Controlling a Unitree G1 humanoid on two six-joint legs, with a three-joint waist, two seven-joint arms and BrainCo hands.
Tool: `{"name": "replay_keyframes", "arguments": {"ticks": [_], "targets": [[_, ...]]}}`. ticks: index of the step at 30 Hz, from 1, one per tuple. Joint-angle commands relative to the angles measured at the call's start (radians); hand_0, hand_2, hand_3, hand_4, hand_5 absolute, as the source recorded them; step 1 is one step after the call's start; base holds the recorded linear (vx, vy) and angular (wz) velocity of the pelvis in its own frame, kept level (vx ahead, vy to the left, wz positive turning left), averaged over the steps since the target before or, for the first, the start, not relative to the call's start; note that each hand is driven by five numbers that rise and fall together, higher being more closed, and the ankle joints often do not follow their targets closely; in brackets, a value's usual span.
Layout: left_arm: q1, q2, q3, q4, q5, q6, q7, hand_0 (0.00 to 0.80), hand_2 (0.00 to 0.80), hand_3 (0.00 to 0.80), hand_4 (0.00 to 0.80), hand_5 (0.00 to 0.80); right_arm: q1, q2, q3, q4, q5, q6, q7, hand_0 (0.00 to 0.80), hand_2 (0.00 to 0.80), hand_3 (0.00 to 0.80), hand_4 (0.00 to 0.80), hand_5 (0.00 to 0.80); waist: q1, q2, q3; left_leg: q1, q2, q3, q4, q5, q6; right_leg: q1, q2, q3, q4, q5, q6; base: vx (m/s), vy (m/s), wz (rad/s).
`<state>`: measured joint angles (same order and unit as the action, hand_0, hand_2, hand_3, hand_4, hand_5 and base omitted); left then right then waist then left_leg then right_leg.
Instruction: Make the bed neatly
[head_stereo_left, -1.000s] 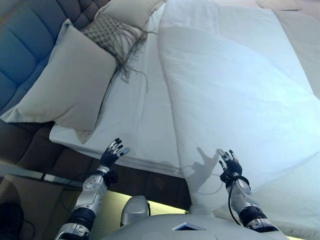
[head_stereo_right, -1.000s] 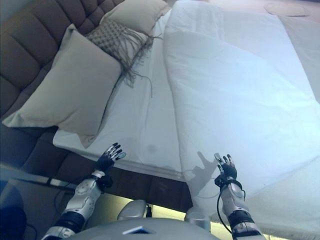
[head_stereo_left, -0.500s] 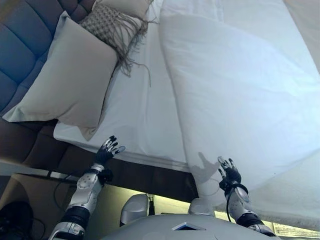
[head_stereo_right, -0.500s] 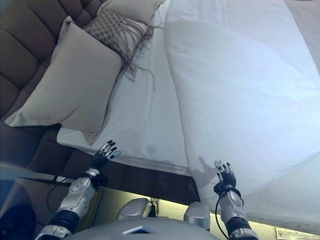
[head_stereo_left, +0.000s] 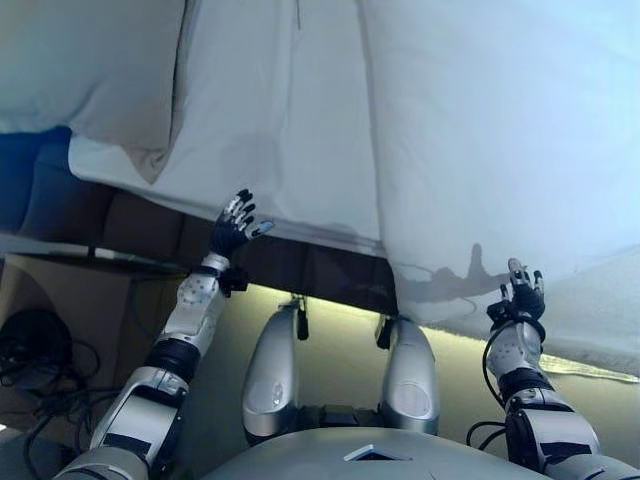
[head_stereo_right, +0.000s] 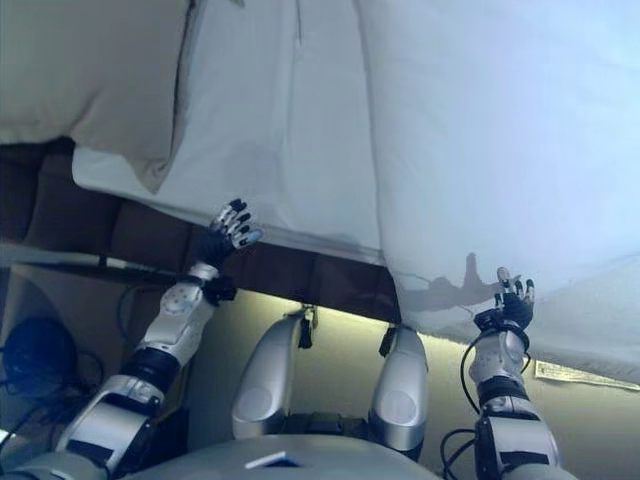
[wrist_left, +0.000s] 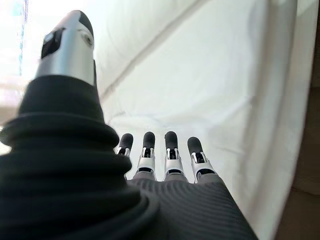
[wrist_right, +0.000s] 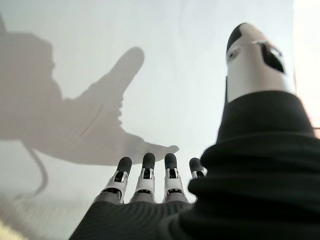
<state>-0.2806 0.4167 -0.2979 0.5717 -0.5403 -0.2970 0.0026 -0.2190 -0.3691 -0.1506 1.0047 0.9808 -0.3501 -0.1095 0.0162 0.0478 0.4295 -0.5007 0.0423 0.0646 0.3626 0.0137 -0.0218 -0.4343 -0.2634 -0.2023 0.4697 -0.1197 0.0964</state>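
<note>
Duvet (head_stereo_left: 500, 140), white and smooth, covers the bed's right part, its edge draping over the side just beyond the right hand (head_stereo_left: 522, 300) (fingers straight, holding nothing). Left hand (head_stereo_left: 232, 226), likewise spread and empty, sits at the edge of the white fitted sheet (head_stereo_left: 280, 130). Pale pillow (head_stereo_left: 90, 70) lies upper left.
</note>
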Motion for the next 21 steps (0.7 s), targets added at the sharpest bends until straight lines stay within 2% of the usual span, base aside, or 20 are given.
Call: {"name": "replay_keyframes", "arguments": {"ticks": [1, 4, 7, 13, 15, 17, 21], "targets": [[0.01, 0.005, 0.024, -0.061, -0.043, -0.082, 0.021, 0.0, 0.0, 0.0, 0.0, 0.0, 0.035, -0.079, -0.082, 0.059, 0.083, -0.048, 0.048, 0.0, 0.0, 0.0, 0.0, 0.0, 0.004, -0.004, -0.006, -0.025, 0.086, -0.05, 0.128, -0.113, -0.046, -0.031, -0.086, 0.046, -0.059, 0.129, 0.068, -0.074, -0.051, -0.07], [0.036, 0.017, 0.039, -0.105, -0.045, -0.073, 0.02, 0.0, 0.0, 0.0, 0.0, 0.0, 0.027, -0.111, -0.11, 0.084, 0.111, -0.057, 0.051, 0.0, 0.0, 0.0, 0.0, 0.0, 0.014, -0.001, 0.019, -0.065, 0.08, -0.062, 0.153, -0.112, -0.049, -0.052, -0.076, 0.041, -0.042, 0.119, 0.066, -0.048, -0.078, 0.0], [0.056, 0.023, 0.052, -0.105, -0.057, -0.072, 0.024, 0.0, 0.0, 0.0, 0.0, 0.0, 0.005, -0.16, -0.143, 0.082, 0.15, -0.029, 0.029, 0.0, 0.0, 0.0, 0.0, 0.0, 0.021, -0.002, 0.034, -0.083, 0.084, -0.073, 0.163, -0.112, -0.057, -0.061, -0.068, 0.03, -0.039, 0.112, 0.063, -0.005, -0.038, -0.03], [0.094, 0.034, 0.09, -0.077, -0.098, -0.085, -0.006, 0.0, 0.0, 0.0, 0.0, 0.0, 0.052, -0.203, -0.226, 0.128, 0.181, -0.002, 0.063, 0.0, 0.0, 0.0, 0.0, 0.0, 0.02, -0.004, 0.033, -0.069, 0.091, -0.059, 0.124, -0.093, -0.059, -0.06, -0.068, 0.028, -0.049, 0.114, 0.07, 0.036, 0.009, -0.01], [0.1, 0.035, 0.094, -0.083, -0.097, -0.083, -0.004, 0.0, 0.0, 0.0, 0.0, 0.0, 0.056, -0.216, -0.24, 0.162, 0.239, 0.007, 0.107, 0.0, 0.0, 0.0, 0.0, 0.0, 0.022, -0.001, 0.037, -0.07, 0.086, -0.057, 0.119, -0.09, -0.058, -0.063, -0.071, 0.029, -0.049, 0.114, 0.072, 0.0, 0.0, 0.0], [0.108, 0.045, 0.103, -0.083, -0.11, -0.091, -0.019, 0.0, 0.0, 0.0, 0.0, 0.0, 0.05, -0.231, -0.257, 0.189, 0.262, 0.03, 0.144, 0.0, 0.0, 0.0, 0.0, 0.0, 0.027, 0.005, 0.044, -0.078, 0.08, -0.056, 0.121, -0.09, -0.056, -0.072, -0.075, 0.031, -0.041, 0.112, 0.071, 0.0, 0.0, 0.0], [0.112, 0.054, 0.11, -0.107, -0.137, -0.101, -0.036, 0.0, 0.0, 0.0, 0.0, 0.0, 0.003, -0.294, -0.254, 0.25, 0.271, 0.112, 0.122, 0.0, 0.0, 0.0, 0.0, 0.0, 0.042, 0.026, 0.054, -0.094, 0.067, -0.056, 0.116, -0.08, -0.055, -0.09, -0.082, 0.034, -0.034, 0.109, 0.072, -0.003, 0.002, -0.01]]}}
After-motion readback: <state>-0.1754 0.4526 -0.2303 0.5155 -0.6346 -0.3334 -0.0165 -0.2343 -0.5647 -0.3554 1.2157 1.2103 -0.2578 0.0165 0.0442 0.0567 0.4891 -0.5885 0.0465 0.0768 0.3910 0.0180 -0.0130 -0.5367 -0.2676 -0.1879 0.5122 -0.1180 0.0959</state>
